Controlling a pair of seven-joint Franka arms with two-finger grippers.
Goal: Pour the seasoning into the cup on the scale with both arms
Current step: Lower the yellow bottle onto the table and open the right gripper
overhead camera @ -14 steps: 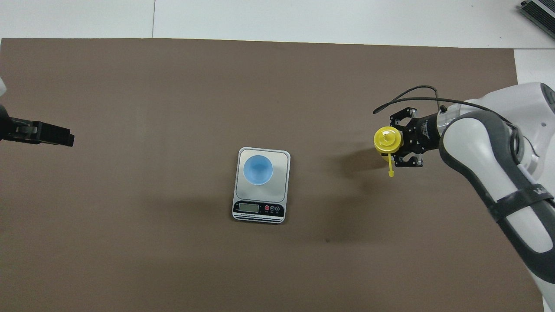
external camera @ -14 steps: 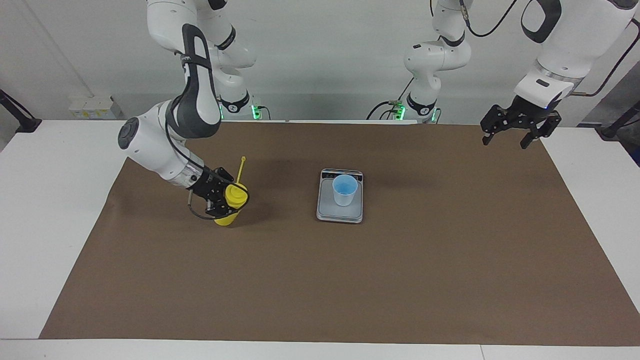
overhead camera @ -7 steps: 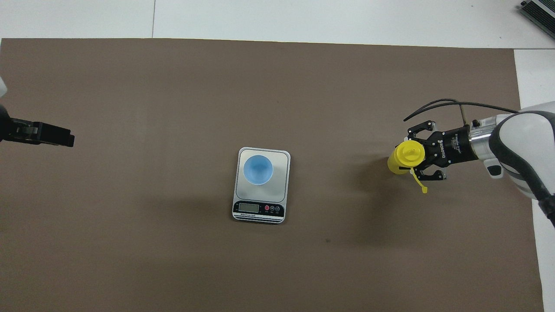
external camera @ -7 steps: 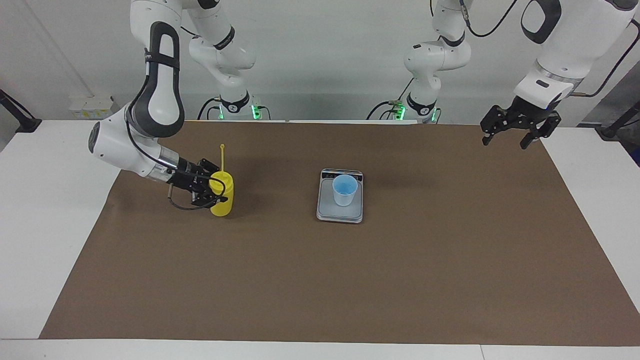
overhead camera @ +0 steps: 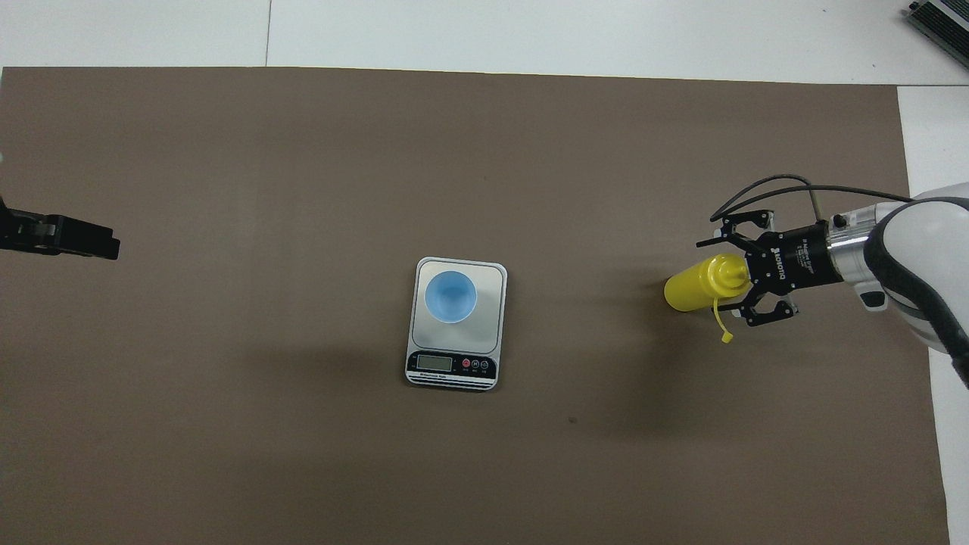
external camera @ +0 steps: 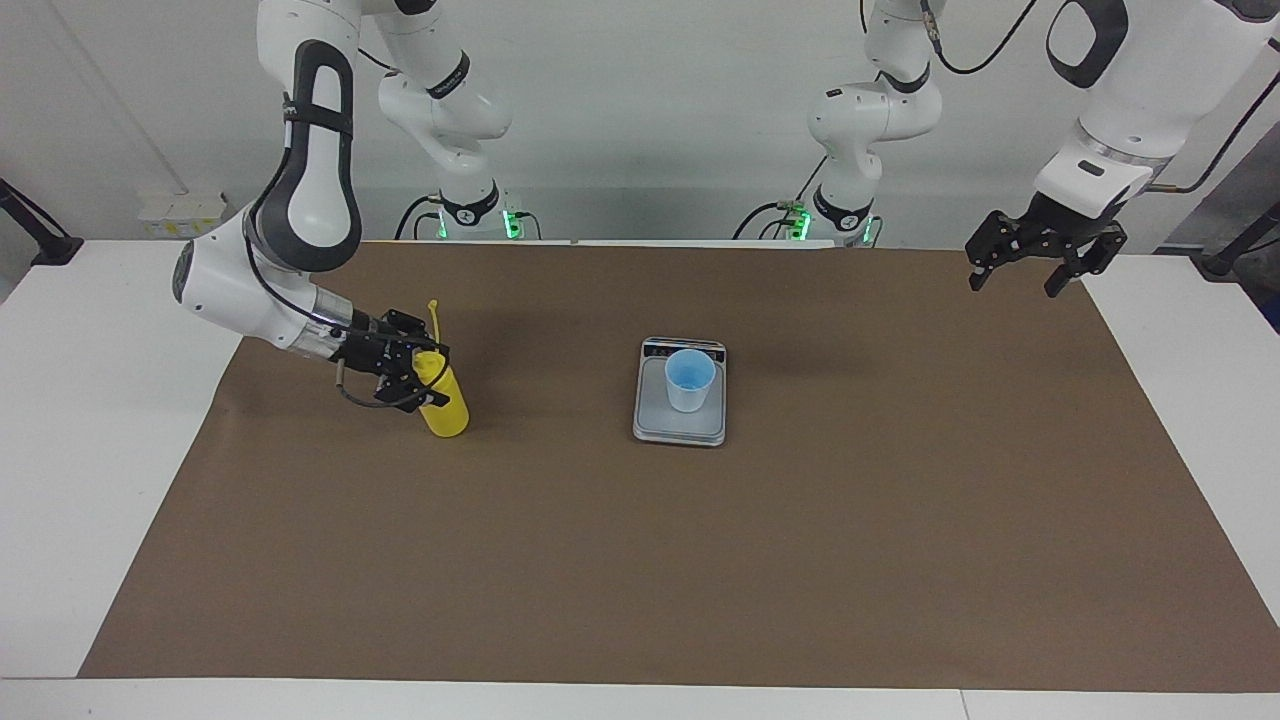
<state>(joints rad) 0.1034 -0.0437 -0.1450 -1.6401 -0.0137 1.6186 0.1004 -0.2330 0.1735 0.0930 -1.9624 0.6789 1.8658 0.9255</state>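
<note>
The yellow seasoning bottle (external camera: 447,410) (overhead camera: 689,286) leans on the brown mat toward the right arm's end of the table. Its base rests on the mat and its cap tips toward the arm. My right gripper (external camera: 425,375) (overhead camera: 730,278) reaches in level with the table and is open around the bottle's cap end. The tethered strap (external camera: 433,312) sticks up beside it. The light blue cup (external camera: 690,380) (overhead camera: 450,297) stands upright on the scale (external camera: 680,428) (overhead camera: 492,333) at mid-table. My left gripper (external camera: 1015,285) (overhead camera: 76,242) waits open, raised over the mat's edge at the left arm's end.
A brown mat (external camera: 700,560) covers most of the white table (external camera: 90,420). The scale's display strip (overhead camera: 452,365) is on its edge nearer the robots. A grey device (overhead camera: 939,23) lies at a table corner farthest from the robots.
The right gripper carried the bottle away from the scale, set its base on the mat, then drew back and tipped the cap toward the arm. The left gripper barely moved.
</note>
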